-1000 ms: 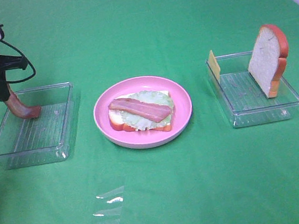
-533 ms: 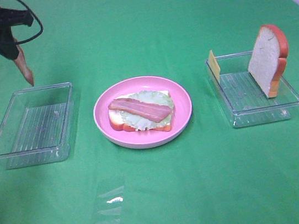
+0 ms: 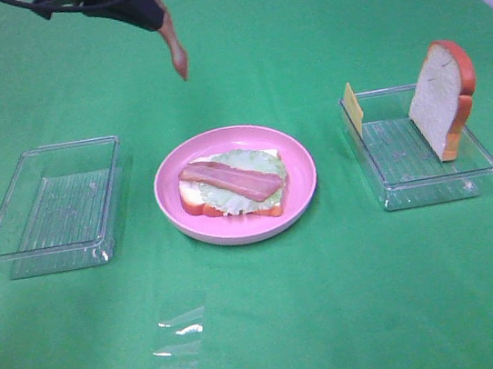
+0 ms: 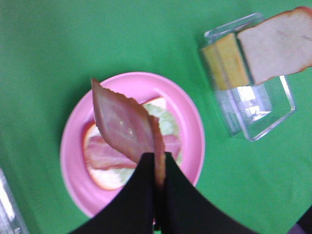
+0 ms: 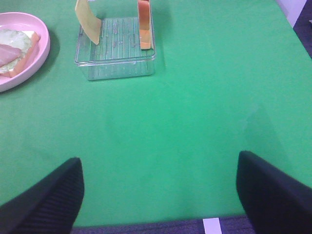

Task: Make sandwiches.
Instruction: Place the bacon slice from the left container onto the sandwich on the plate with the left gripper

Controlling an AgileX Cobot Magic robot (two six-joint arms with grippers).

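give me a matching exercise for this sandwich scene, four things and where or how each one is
Column one
1. thin yellow cheese square
2. pale green lettuce leaf
3. left claw
4. right claw

Column two
a. shut on a red-brown bacon strip
b. on the round pink plate
c. open above the green cloth
d. leaning in a clear plastic tray

Pairs: 1-d, 2-b, 3-a, 4-c

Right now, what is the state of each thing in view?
Left gripper: shut on red-brown bacon strip, aloft.
Right gripper: open, empty.
Round pink plate: holds white bread slice, green lettuce, second bacon strip.
Left clear plastic tray: empty.
Right clear plastic tray: holds yellow cheese square, leaning bread slice.
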